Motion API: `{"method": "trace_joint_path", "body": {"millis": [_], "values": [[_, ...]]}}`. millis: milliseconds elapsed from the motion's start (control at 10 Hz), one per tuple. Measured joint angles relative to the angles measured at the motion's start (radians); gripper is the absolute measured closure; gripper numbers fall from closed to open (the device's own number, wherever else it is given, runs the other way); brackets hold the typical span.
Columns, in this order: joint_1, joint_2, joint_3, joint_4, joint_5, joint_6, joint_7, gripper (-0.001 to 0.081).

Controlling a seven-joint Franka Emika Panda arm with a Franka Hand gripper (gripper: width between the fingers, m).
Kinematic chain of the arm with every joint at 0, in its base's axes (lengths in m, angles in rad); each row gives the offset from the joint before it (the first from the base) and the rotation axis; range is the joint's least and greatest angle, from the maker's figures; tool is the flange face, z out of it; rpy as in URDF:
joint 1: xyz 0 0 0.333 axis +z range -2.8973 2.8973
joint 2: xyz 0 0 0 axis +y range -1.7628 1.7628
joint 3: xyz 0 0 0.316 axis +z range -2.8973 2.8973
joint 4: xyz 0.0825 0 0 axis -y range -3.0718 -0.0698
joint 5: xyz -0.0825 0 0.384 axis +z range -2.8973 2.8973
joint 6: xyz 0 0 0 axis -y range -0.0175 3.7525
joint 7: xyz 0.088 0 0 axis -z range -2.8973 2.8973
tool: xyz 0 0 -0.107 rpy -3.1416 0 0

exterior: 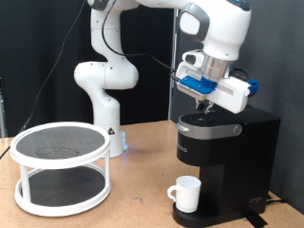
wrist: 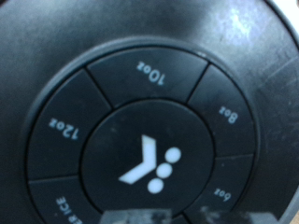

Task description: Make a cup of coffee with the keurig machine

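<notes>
keurig machine (exterior: 223, 157), lid directly beneath fingers (exterior: 206, 107)

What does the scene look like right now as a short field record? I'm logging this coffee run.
gripper: over the lid of the keurig machine, at the exterior view's right
fingers: just above the lid
wrist view: round button panel up close, labels 12oz, 10oz, 8oz, centre brew button
cup: white mug on the drip tray under the spout
other: white two-tier round stand at the exterior view's left

wooden table (exterior: 142, 195), white stand (exterior: 62, 166), keurig machine (exterior: 223, 161)
</notes>
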Motion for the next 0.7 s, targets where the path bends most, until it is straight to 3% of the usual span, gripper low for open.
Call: {"method": "trace_joint_path", "body": {"millis": [700], "values": [[-0.024,-0.002,-0.004,-0.035,0.000,0.000,-0.009,0.0806]]}}
